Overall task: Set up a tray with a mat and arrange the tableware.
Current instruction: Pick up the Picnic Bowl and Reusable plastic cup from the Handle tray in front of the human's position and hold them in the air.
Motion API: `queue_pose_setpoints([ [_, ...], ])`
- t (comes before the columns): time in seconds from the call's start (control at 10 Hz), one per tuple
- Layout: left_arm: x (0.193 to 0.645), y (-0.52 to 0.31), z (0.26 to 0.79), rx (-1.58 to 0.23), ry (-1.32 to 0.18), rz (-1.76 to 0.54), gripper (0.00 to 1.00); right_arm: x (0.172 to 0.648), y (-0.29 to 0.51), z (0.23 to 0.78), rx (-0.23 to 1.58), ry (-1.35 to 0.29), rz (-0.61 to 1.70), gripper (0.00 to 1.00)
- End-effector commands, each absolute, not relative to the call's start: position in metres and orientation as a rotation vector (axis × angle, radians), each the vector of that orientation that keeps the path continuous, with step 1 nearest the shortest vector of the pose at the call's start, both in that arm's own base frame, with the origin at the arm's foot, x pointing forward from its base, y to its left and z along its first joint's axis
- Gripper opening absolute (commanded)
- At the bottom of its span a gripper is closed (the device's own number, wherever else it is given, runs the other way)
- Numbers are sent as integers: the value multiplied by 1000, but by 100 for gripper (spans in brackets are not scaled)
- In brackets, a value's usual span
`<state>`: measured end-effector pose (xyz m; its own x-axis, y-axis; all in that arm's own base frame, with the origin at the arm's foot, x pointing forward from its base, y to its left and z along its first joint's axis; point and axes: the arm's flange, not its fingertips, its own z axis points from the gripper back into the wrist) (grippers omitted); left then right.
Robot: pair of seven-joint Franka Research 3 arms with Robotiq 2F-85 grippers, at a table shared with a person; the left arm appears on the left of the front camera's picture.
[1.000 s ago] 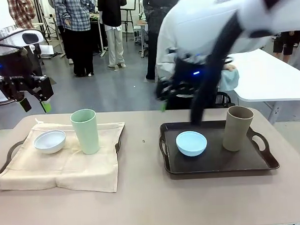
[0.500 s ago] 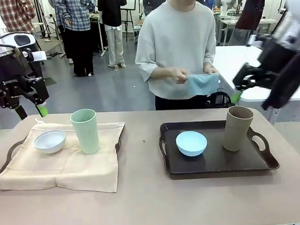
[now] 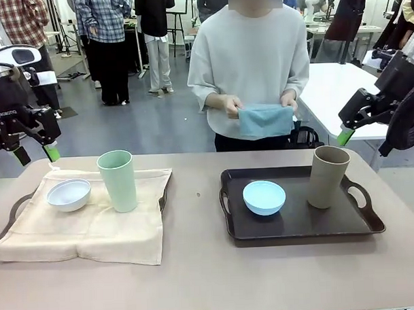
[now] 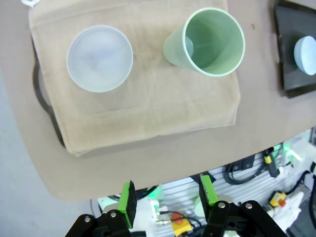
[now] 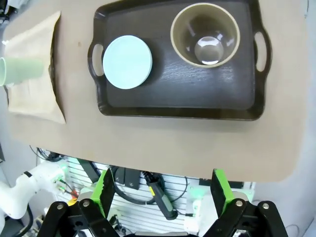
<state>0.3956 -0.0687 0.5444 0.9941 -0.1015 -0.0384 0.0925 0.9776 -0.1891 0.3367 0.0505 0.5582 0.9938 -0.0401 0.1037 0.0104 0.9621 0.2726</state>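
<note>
On the left, a beige mat covers a dark tray. A white bowl and a pale green cup stand on the mat. On the right, a bare dark tray holds a light blue bowl and a tan cup. My left gripper hovers open high on the near side of the left tray. From its wrist I see the white bowl and green cup below. My right gripper hangs open, high on the near side of the tan cup and blue bowl.
A person stands at the table's far side, holding a folded blue cloth in both hands above the table edge. Bare tabletop lies between the two trays and along the front. A white table stands behind on the right.
My right arm has swung from in front of the person out to the right and up. The left gripper drifted slightly left. The person now holds the blue cloth folded at waist height.
</note>
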Motion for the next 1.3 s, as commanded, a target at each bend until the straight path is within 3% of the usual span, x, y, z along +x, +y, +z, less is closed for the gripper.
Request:
queue_pose_setpoints([
  [0.0,395,-69,545,-188,46,-98,68,337,45,558,279,-108,-35,100],
  [0.3,384,-8,538,-421,99,-84,68,344,-61,561,440,-130,-94,100],
  [0.4,378,6,538,-526,122,-101,100,344,-90,559,470,-123,-139,100],
  [0.6,372,31,541,-677,131,-106,100,338,-141,550,691,-114,-51,100],
  [0.7,372,48,543,-792,96,-74,92,334,-162,543,796,-130,-36,100],
  [0.8,372,62,541,-876,57,-37,100,329,-181,534,878,-151,-40,100],
  [1.2,359,125,539,-1040,-106,77,100,299,-224,506,1138,-227,-39,100],
])
